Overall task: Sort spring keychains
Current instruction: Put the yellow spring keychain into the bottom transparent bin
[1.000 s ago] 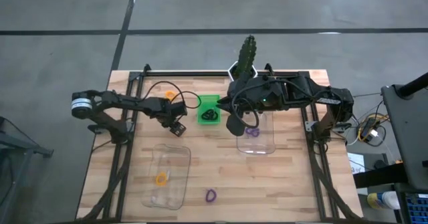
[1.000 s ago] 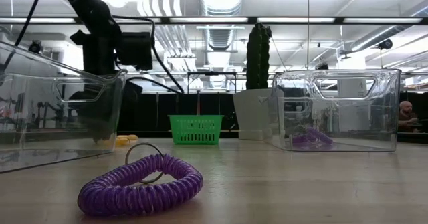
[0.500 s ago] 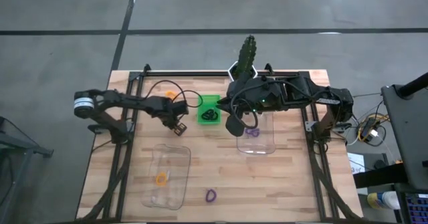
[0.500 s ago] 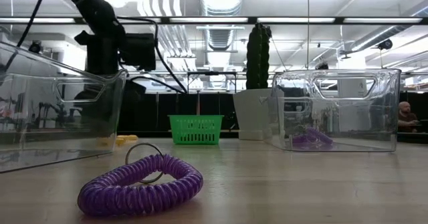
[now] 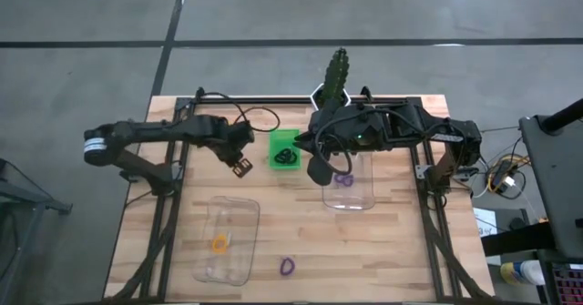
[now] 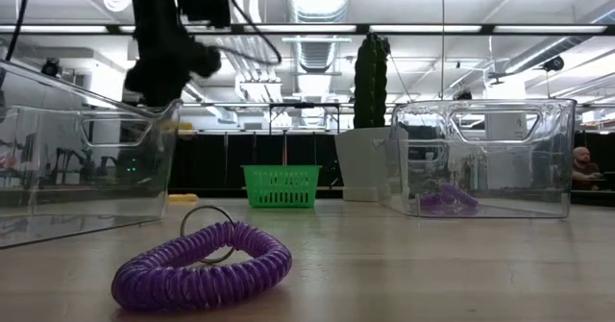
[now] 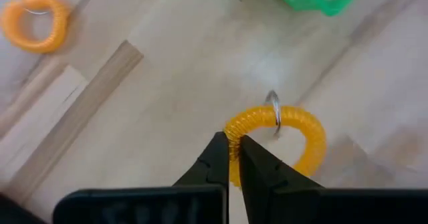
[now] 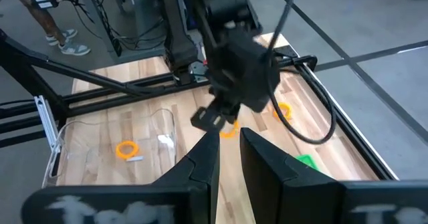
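My left gripper [image 5: 241,167] hangs above the table left of the green tray [image 5: 273,139], shut on an orange spring keychain [image 7: 302,132]. A second orange one [image 7: 33,22] lies on the wood and a third [image 5: 219,243] lies in the near-left clear box [image 5: 228,241]. Black ones [image 5: 286,157] lie in the green tray. Two purple keychains lie in the right clear box [image 5: 351,182], another [image 6: 202,264] on the table near the front edge. My right gripper [image 8: 229,136] waits above the green tray, its fingers a little apart with nothing between them. My left gripper pinches the orange keychain's coil [image 7: 231,127] between its two fingertips at one spot on the loop. The fingers come from above, pointing down, and lie across the coil. The loop is lifted clear of the table, with its metal ring [image 7: 274,110] on the side away from the fingers.
A cactus in a white pot [image 5: 335,79] stands at the table's far edge. The black frame rails [image 5: 173,214] run along both sides of the table. Bare wood lies between the two clear boxes.
My left gripper has taken hold of the orange keychain and gone up with it, so the loop now hangs clear of the table. The other keychains and my right gripper have kept still.
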